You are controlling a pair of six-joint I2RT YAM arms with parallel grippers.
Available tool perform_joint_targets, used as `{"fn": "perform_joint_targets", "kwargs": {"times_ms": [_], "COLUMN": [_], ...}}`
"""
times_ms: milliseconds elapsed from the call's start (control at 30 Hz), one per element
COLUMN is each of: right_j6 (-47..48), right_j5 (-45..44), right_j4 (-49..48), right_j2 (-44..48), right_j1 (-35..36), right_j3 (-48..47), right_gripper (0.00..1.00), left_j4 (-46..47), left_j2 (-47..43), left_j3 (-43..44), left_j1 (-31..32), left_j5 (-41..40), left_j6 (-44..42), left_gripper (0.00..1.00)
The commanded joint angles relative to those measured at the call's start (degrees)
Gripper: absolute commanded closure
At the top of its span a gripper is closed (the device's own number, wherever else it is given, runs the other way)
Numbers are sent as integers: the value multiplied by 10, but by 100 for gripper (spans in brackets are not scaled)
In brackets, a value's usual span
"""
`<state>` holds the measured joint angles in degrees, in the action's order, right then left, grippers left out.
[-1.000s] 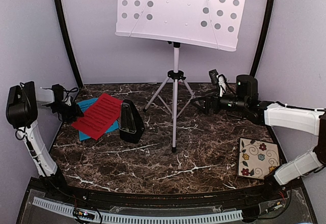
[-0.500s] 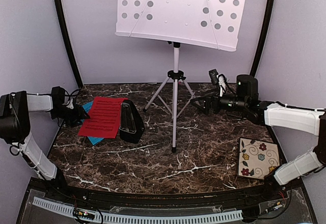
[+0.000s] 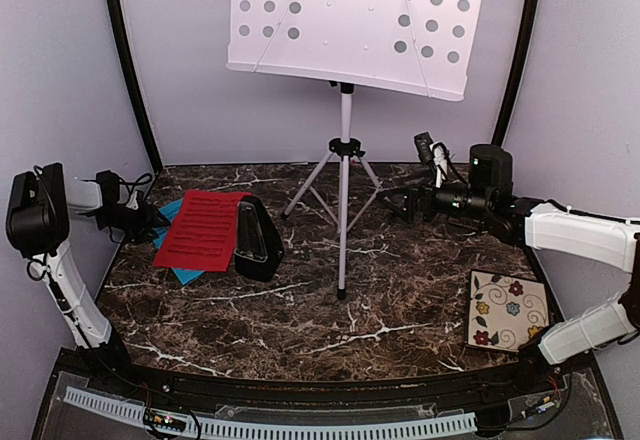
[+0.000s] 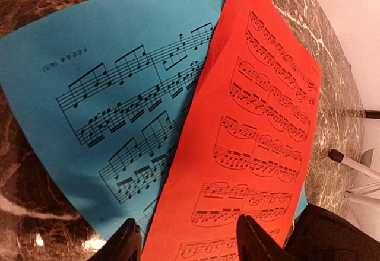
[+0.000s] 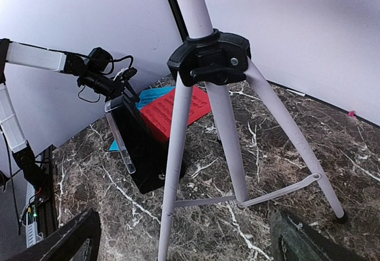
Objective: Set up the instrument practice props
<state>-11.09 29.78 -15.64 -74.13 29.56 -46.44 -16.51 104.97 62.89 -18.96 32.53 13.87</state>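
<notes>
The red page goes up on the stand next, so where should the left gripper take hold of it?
By its left edge, coming from the left, where the left gripper sits open. The red page lies flat over the blue page, and the metronome crowds its right edge, so the left looks freest.

Top cam: high behind my bases, facing the back wall, whole table [image 3: 400,300] in frame. Left wrist cam: close, looking down on red page [image 4: 255,124] and blue page [image 4: 119,95]. Right wrist cam: raised, facing the music stand [image 5: 211,59] legs; shares red page, metronome [image 5: 139,148] with top.
</notes>
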Motion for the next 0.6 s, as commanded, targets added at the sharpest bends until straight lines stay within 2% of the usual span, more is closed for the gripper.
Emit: {"fn": "perform_joint_targets", "kwargs": {"times_ms": [0, 267, 567], "right_j6": [5, -3, -4], "right_j5": [-5, 0, 2], "right_j4": [4, 1, -6], "right_j2": [12, -2, -18], "right_j1": [-5, -3, 4], "right_j3": [6, 4, -2], "right_gripper": [0, 0, 0], "left_j4": [-10, 8, 22], "left_j2": [34, 59, 79], "left_j3": [27, 24, 25], "left_j1": [2, 5, 31], "left_j5": [24, 68, 153], "left_j6": [-31, -35, -38], "left_gripper": [44, 45, 47]}}
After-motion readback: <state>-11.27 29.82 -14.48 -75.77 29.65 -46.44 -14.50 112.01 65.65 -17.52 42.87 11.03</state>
